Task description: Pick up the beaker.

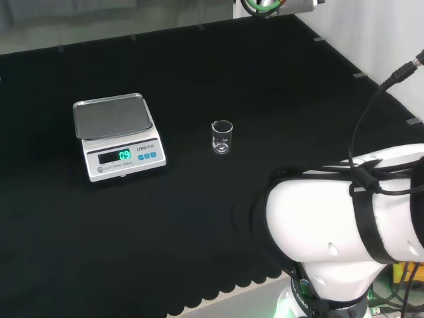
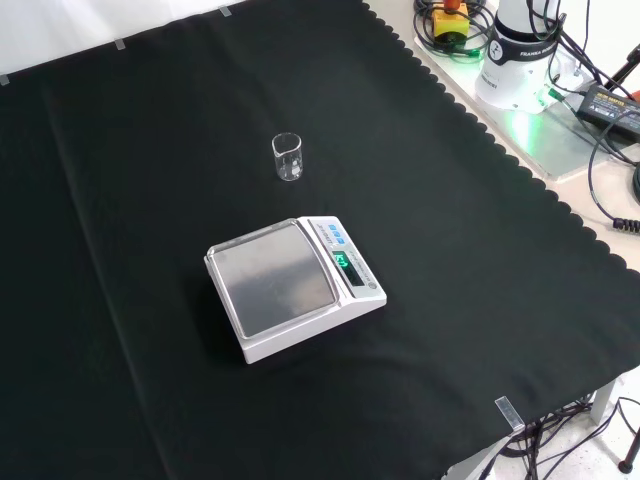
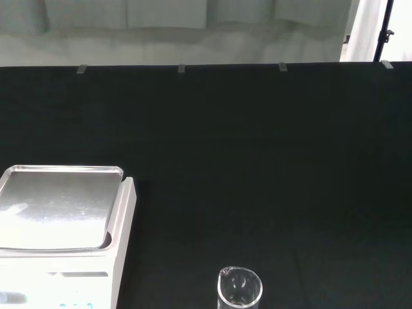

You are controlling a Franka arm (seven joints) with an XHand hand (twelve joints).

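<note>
A small clear glass beaker [image 1: 222, 136] stands upright and alone on the black cloth, to the right of a scale in the head view. From the front it is the beaker [image 2: 287, 157] beyond the scale, nearer the arm's base. The wrist view looks across the cloth at the beaker [image 3: 239, 290] from some way off, with its spout rim showing. It looks empty.
A white electronic scale [image 1: 118, 136] with a bare steel pan and a lit green display sits on the cloth; it is also the scale [image 2: 292, 286] in the front view and the scale [image 3: 61, 228] in the wrist view. The arm's white link [image 1: 344, 218] fills the head view's lower right.
</note>
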